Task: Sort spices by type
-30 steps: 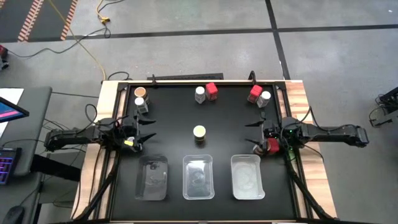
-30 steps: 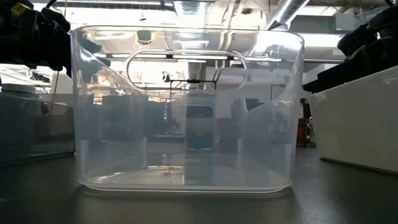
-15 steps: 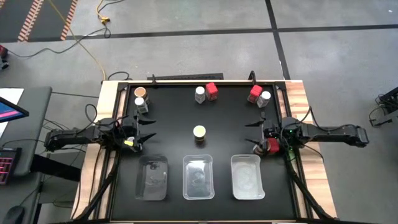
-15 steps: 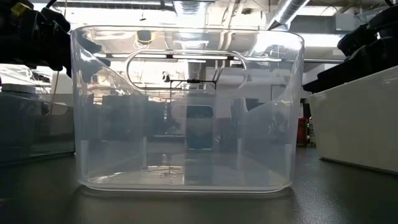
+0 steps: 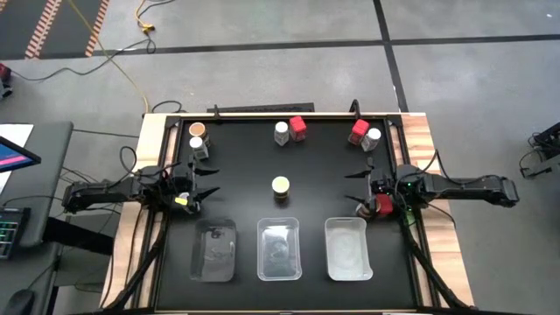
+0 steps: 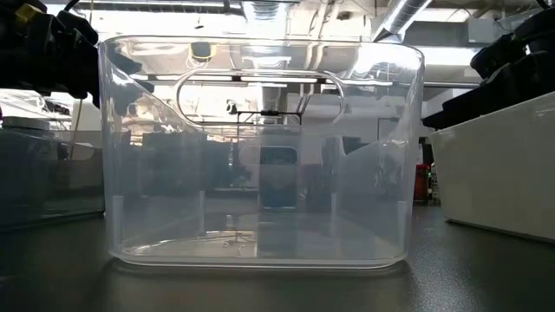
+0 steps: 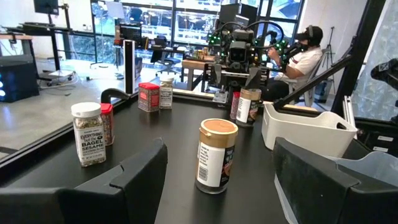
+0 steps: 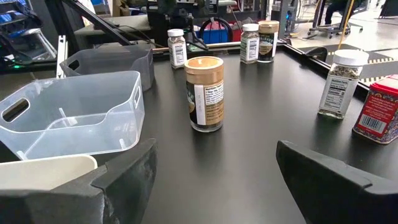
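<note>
The spice jars stand upright on the black table. A yellow-lidded jar [image 5: 280, 186] stands in the middle [image 7: 217, 155] [image 8: 205, 93]. A tan-lidded jar [image 5: 197, 129] and a white-capped one [image 5: 199, 145] are at the far left. A white-capped jar [image 5: 281, 131] and a red-capped one [image 5: 298, 128] are at the far middle. A red one [image 5: 359, 131] and a white one [image 5: 374, 137] are at the far right. Another red jar [image 5: 382, 205] sits beside the right wrist. My left gripper [image 5: 207, 182] and right gripper [image 5: 357, 186] are open, level, facing the middle jar from either side.
Three rectangular trays stand in a row along the near edge: left [image 5: 214, 249], middle [image 5: 279, 249] and right [image 5: 346, 249]. The middle tray [image 6: 260, 147] fills the low view. A seated person [image 7: 305, 53] shows in the room beyond the table.
</note>
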